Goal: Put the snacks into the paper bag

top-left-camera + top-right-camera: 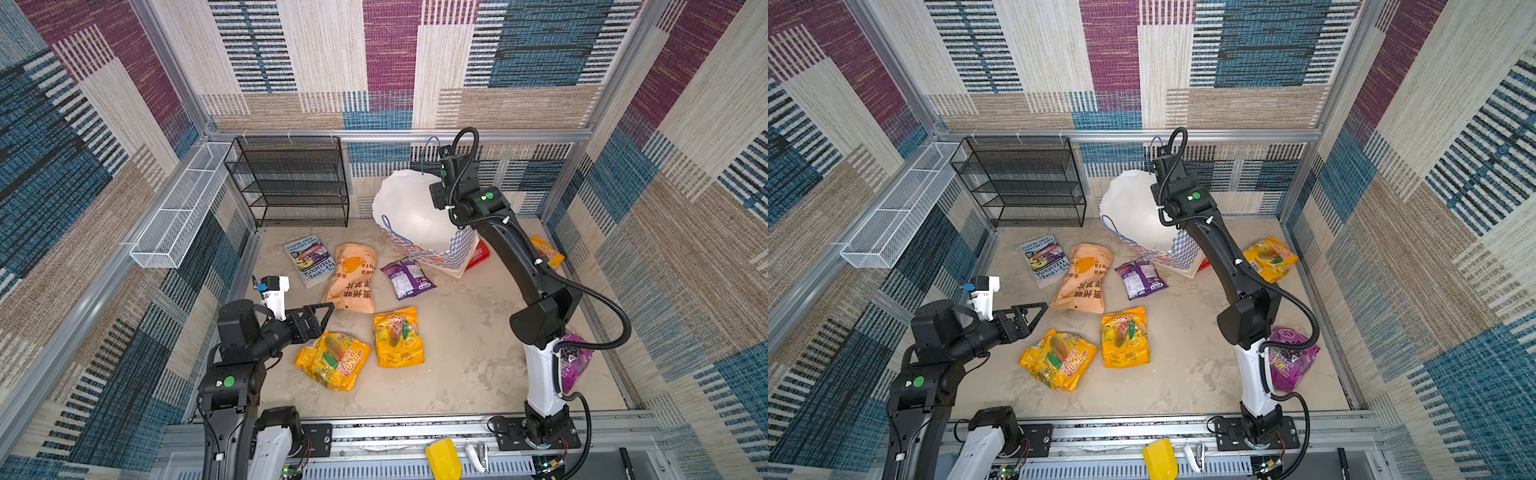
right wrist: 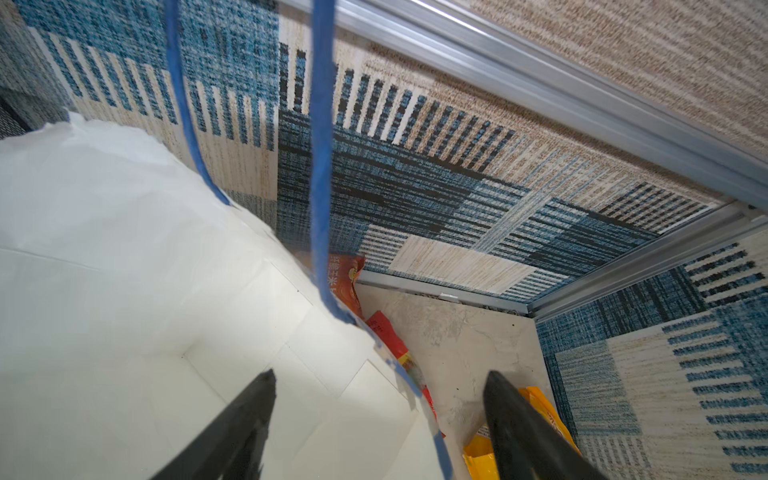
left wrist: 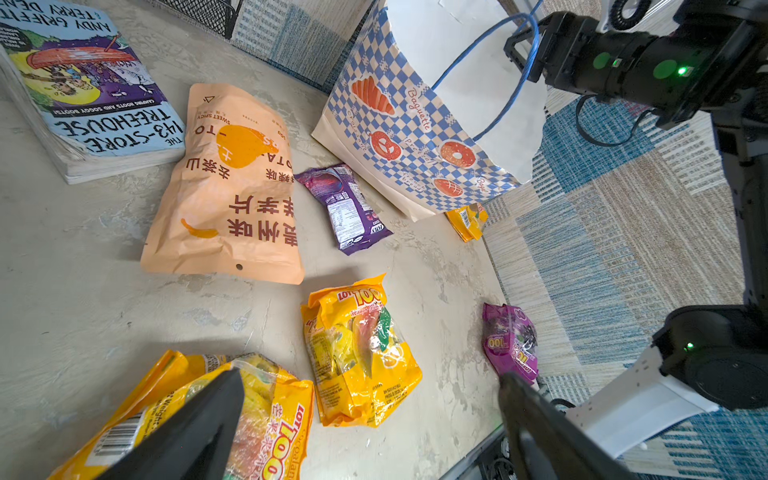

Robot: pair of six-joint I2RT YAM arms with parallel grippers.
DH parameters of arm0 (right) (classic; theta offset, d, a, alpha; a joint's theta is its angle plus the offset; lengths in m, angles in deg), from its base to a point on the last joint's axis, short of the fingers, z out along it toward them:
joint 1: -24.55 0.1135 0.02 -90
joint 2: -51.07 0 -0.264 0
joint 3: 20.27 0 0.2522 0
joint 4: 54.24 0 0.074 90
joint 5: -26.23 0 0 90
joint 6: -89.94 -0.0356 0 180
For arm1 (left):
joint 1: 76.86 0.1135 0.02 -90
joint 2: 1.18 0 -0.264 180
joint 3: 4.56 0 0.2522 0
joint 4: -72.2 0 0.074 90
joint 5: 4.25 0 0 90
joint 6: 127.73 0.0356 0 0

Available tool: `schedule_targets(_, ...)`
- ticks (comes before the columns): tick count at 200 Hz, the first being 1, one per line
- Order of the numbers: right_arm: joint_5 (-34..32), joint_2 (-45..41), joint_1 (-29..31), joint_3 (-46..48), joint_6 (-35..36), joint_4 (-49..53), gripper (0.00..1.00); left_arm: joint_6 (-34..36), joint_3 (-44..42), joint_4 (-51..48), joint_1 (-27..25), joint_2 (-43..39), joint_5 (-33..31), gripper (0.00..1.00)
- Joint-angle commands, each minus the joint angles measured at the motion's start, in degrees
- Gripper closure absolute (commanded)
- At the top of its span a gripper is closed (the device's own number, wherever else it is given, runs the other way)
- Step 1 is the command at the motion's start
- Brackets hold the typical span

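Paper bag, "Baguette" lettering legible in left wrist view alone

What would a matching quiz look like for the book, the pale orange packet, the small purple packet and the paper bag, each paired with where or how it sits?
Things:
1. book
2. pale orange packet
3. small purple packet
4. paper bag

Places or states:
A. standing with its mouth open
B. lying between the book and the small purple packet
C. lying just in front of the paper bag's checked side
D. lying flat in front of the black wire shelf

Pairs: 1-D, 2-B, 3-C, 4-A
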Motion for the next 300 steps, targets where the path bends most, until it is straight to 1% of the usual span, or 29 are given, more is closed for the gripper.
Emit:
schedule_targets(1,-2.32,0.31,0.00,-0.20,1.21,-0.68,0.33,1.14,-0.07,2.02,-0.05,-0.19,-0.17,0.01)
schedule_targets(17,-4.06,0.00,-0.05,1.60,1.85,-1.80,0.40,1.14,-0.13,1.98,-0.14,-0.30,-0.04,0.01)
schedule_targets(31,-4.12,-0.19,-0.17,2.31,1.93,-2.17,0.44,1.22,-0.07,2.06,-0.31,-0.55,-0.02,0.01)
schedule_targets(45,-3.83,-0.21,-0.23,2.08,1.71,-2.06,0.51,1.23,-0.14,2.01,-0.37,-0.49,-0.18,0.01)
schedule_targets(81,1.42,-1.93,-0.22,1.44,-0.67,-0.70,0.74,1.23,-0.17,2.01,-0.40,-1.04,-0.35,0.01)
schedule_targets(119,5.93,-5.98,-0.25,3.51,-2.77,-0.51,0.95,1.14,-0.39,2.01,-0.58,-1.39,-1.01,0.01)
schedule_targets(135,6.27,-7.55,-0.19,4.85,-3.41,-0.40,1.00,1.14,-0.37,2.02,-0.81,-1.71,-0.98,0.01)
schedule_targets(148,5.87,-9.05,-0.20,5.78,-4.51,-0.27,1.00,1.14,-0.40,2.00,-1.06,-1.89,-1.16,0.01)
schedule_targets(156,5.66,-10.10,-0.27,6.28,-5.40,-0.35,0.93,1.14,-0.48,2.01,-1.19,-1.94,-1.24,0.01)
schedule_targets(158,5.68,-10.31,-0.27,6.36,-5.61,-0.37,0.93,1.14,-0.44,1.97,-1.23,-1.97,-1.23,0.01)
schedule_targets(160,5.82,-10.47,-0.27,6.45,-5.79,-0.37,0.94,1.14,-0.41,2.00,-1.27,-1.98,-1.23,0.01)
schedule_targets(164,6.48,-10.88,-0.27,6.42,-5.90,-0.39,1.00,1.14,-0.48,2.01,-1.35,-2.06,-1.26,0.01)
schedule_targets(177,9.29,-11.51,-0.27,5.74,-6.55,0.52,1.00,1.25,-0.49,1.93,-1.58,-2.44,-1.26,0.01)
schedule_targets(190,9.25,-12.19,-0.27,5.54,-7.96,1.56,1.00,1.23,-0.41,1.93,-1.72,-2.84,-1.36,0.01)
schedule_targets(194,8.68,-12.39,-0.27,5.54,-8.31,1.97,0.89,1.23,-0.47,1.98,-1.78,-2.88,-1.32,0.01)
schedule_targets(201,8.41,-12.73,-0.25,5.54,-8.81,2.89,0.64,1.23,-0.43,1.93,-1.88,-2.95,-1.40,0.01)
schedule_targets(209,9.14,-13.27,-0.27,5.82,-9.32,4.05,0.44,1.23,-0.48,1.93,-1.97,-2.95,-1.39,0.01)
schedule_targets(219,12.79,-14.40,-0.14,7.79,-9.56,4.99,0.17,1.19,-0.46,1.92,-2.07,-3.03,-1.33,0.01)
schedule_targets(223,14.33,-15.07,-0.03,9.14,-9.68,5.30,0.08,1.31,-0.49,1.93,-2.15,-3.05,-1.35,0.01)
schedule_targets(228,16.56,-15.93,0.14,11.07,-9.76,5.57,0.00,1.28,-0.45,1.93,-2.16,-3.06,-1.34,0.01)
schedule_targets(235,18.34,-17.19,0.72,14.12,-9.95,5.90,0.00,1.32,-0.47,1.93,-2.20,-3.04,-1.37,0.01)
schedule_targets(243,18.04,-19.04,2.50,17.41,-10.58,6.16,0.00,1.32,-0.45,1.93,-2.24,-3.22,-1.36,0.01)
schedule_targets(248,17.37,-20.71,3.92,20.16,-10.25,5.11,0.00,1.32,-0.49,1.93,-2.24,-3.30,-1.32,0.01)
schedule_targets(266,13.55,-27.96,10.67,34.73,-9.00,-2.56,0.00,0.45,-0.76,2.26,-2.72,-2.84,-2.02,0.01)
schedule_targets(274,12.12,-29.54,12.70,39.38,-8.67,-4.88,0.00,-0.76,-0.98,2.28,-3.34,-1.59,-3.55,0.01)
schedule_targets(280,10.87,-29.54,13.79,41.34,-8.99,-5.64,0.00,-1.34,-0.90,2.21,-3.71,-0.28,-3.42,0.01)
schedule_targets(288,9.26,-28.74,15.28,42.58,-9.10,-6.11,0.00,-3.88,-1.51,4.08,-3.74,1.58,-2.13,0.01)
schedule_targets(294,7.59,-27.93,16.47,43.34,-9.20,-6.53,0.00,-8.04,-2.43,7.29,-3.87,2.97,-1.17,0.01)
schedule_targets(300,5.79,-27.29,17.11,44.07,-9.88,-7.01,0.00,-11.97,-3.57,11.28,-4.40,4.94,1.14,0.01)
